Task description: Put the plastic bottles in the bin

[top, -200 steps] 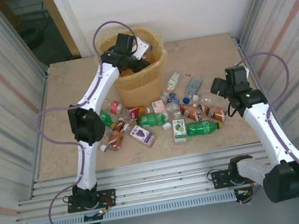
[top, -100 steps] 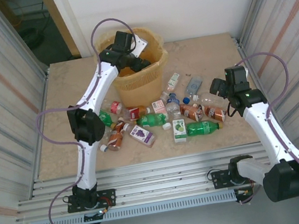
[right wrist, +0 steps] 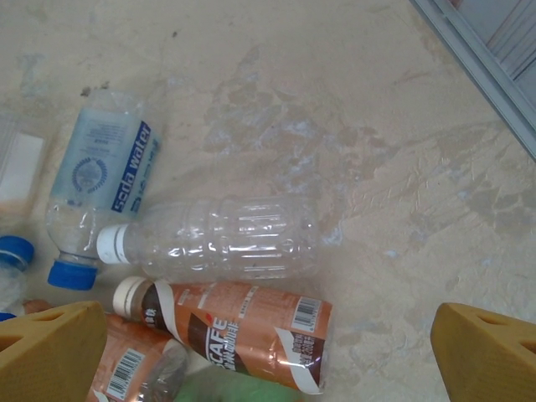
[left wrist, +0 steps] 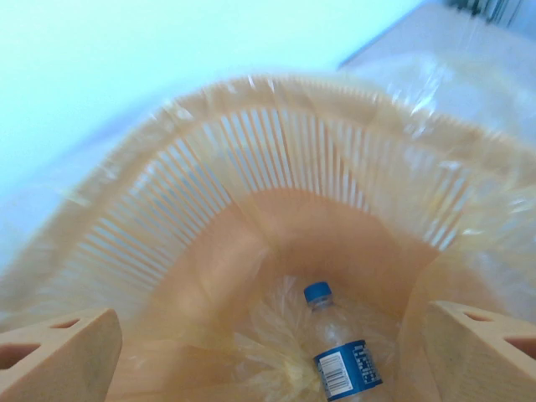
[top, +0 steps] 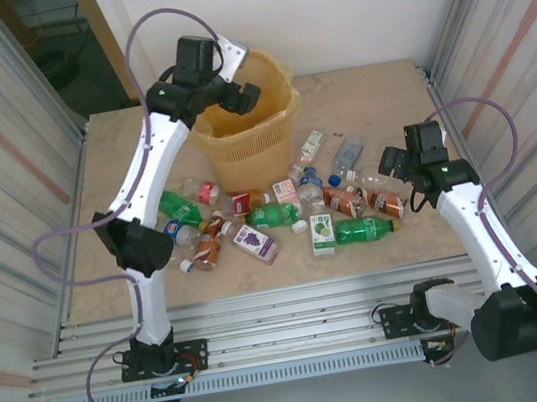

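The orange-yellow bin (top: pixel 251 135) stands at the back of the table with its yellow liner over the rim. My left gripper (top: pixel 240 102) hangs open above its left side, holding nothing. In the left wrist view the open gripper (left wrist: pixel 268 368) looks down into the bin (left wrist: pixel 276 159), where a clear bottle with a blue cap and label (left wrist: pixel 342 356) lies on the bottom. Several plastic bottles (top: pixel 362 230) lie scattered in front of the bin. My right gripper (top: pixel 391 160) hovers open over a clear white-capped bottle (right wrist: pixel 222 239) and a brown café bottle (right wrist: pixel 243 331), touching neither.
A soda-water bottle with a blue cap (right wrist: pixel 96 184) lies left of the clear one. Two small drink cartons (top: pixel 322 233) sit among the bottles. Corrugated metal walls (top: pixel 497 35) close both sides. Bare tabletop lies to the right in the right wrist view (right wrist: pixel 402 151).
My left gripper has opened over the bin, then risen and shifted left. The right arm has stayed still.
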`<state>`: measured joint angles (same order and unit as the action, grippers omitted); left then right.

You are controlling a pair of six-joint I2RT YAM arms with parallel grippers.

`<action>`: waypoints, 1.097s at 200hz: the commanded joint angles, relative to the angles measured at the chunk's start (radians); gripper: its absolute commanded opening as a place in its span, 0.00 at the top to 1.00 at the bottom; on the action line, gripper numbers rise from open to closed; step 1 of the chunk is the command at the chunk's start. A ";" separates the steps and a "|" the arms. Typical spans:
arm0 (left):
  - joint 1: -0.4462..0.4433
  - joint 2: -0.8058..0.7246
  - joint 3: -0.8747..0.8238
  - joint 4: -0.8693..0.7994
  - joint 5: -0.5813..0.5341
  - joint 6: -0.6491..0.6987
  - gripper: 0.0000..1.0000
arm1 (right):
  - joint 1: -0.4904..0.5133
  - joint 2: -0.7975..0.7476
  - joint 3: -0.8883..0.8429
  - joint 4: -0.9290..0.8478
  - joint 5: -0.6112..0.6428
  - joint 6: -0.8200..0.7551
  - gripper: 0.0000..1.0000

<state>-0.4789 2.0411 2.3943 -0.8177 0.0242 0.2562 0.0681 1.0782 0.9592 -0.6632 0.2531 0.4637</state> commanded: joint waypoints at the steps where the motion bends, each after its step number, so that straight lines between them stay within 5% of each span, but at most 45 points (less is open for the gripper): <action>1: -0.001 -0.103 -0.022 0.010 0.000 -0.056 0.07 | -0.013 -0.021 0.001 -0.029 -0.023 0.024 0.02; 57: -0.001 -0.377 -0.343 0.166 -0.031 -0.161 0.04 | -0.022 -0.023 -0.006 -0.013 -0.048 0.027 0.02; 121: 0.002 -0.763 -0.821 0.350 -0.221 -0.269 0.01 | -0.033 -0.013 -0.018 0.013 -0.059 0.027 0.02; 219: 0.095 -1.089 -1.246 0.231 -0.460 -0.582 0.01 | -0.035 0.035 -0.005 0.050 -0.087 0.036 0.02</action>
<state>-0.4370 0.9962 1.2274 -0.5064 -0.3527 -0.1749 0.0387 1.1034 0.9478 -0.6254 0.1787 0.4686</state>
